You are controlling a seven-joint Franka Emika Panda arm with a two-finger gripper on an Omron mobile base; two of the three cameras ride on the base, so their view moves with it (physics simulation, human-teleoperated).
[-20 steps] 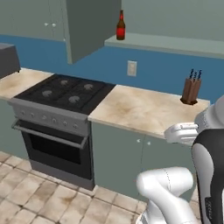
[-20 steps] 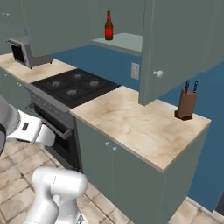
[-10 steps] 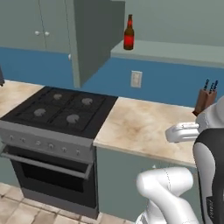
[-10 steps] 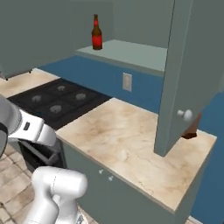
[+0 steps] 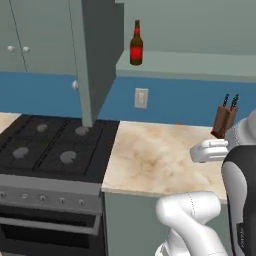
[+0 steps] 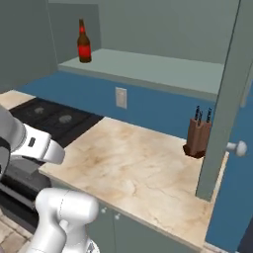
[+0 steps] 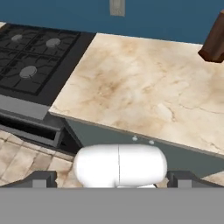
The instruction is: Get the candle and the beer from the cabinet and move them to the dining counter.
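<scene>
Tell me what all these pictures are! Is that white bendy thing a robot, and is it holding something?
Yes, the white bendy thing is a robot arm on a base that can drive around a pretend, computer-drawn kitchen. Two pictures come from cameras on the base, behind the arm, one on its left side and one on its right. The third comes from a camera on the robot's hand, looking along the gripper, its two-finger pincher. The gripper is open and holds nothing.

In front is a marble worktop with a brown knife block standing on it. Beside it is a black stove. Above, the cabinet doors are open, and the beer, a dark bottle with a red label, stands on its shelf. The robot is meant to fetch it.
</scene>
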